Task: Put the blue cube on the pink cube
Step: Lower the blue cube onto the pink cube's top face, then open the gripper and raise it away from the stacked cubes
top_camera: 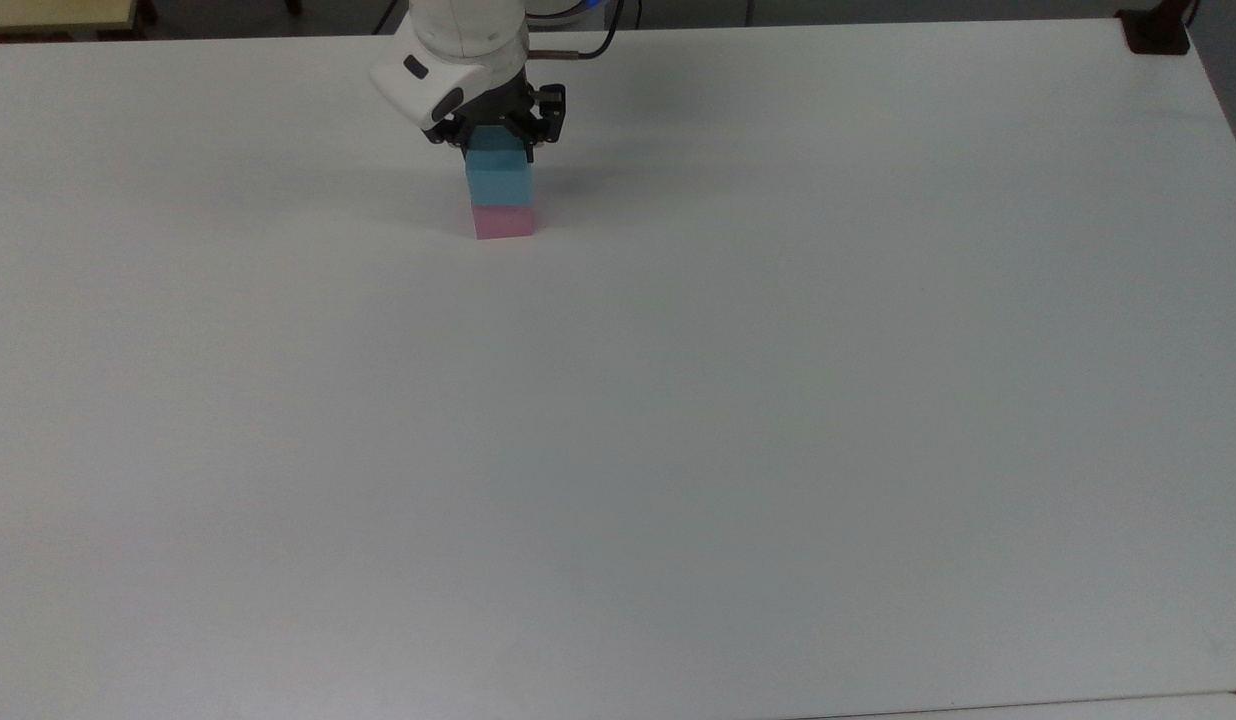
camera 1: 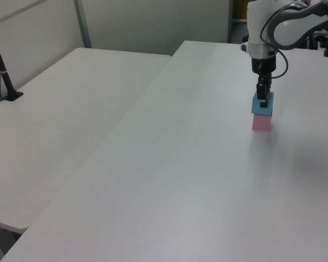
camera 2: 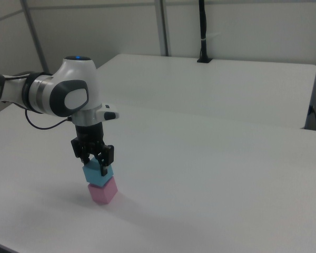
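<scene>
Table (top_camera: 678, 450) bare all round — only obstacle is the pink cube (top_camera: 504, 222) w/ blue cube (top_camera: 498, 180) stacked on it, arm (camera 2: 58, 95) above.

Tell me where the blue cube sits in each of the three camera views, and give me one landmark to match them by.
Top view: the blue cube is at upper centre-left, near the far table edge.
Left view: it is at upper right.
Right view: it is at lower left.
Shared landmark: in every view it rests directly on the pink cube, with the tool at its top.

pink cube (top_camera: 503, 222) top: hidden by blue cube (top_camera: 498, 182) | arm (top_camera: 458, 40): cut off
</scene>
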Robot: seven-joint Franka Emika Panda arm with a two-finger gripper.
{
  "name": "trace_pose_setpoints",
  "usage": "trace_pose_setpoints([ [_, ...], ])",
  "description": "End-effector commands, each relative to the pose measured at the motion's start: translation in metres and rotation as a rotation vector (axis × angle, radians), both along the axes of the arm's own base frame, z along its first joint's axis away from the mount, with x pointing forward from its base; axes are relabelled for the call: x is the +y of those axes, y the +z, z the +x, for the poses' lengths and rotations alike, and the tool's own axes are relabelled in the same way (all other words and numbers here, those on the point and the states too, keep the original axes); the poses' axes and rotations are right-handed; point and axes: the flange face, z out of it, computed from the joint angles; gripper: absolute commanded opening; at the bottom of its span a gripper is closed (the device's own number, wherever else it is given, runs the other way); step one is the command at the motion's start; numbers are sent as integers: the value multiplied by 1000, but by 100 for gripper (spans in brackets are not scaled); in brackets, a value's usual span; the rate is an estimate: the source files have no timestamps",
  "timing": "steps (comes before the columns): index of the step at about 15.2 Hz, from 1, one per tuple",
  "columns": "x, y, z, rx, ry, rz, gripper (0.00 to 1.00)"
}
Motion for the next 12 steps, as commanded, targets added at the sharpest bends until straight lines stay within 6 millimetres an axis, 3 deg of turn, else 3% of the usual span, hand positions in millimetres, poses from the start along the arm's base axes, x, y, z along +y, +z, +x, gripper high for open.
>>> trace_pose_setpoints([
  [1,-2,3,0,-20,-15,-16,100],
  [6,-6,12,0,-15,-26,-18,100],
  [7,-10,25,2,-6,-38,-19,100],
  [12,-31,122,16,-3,-88,-20,100],
])
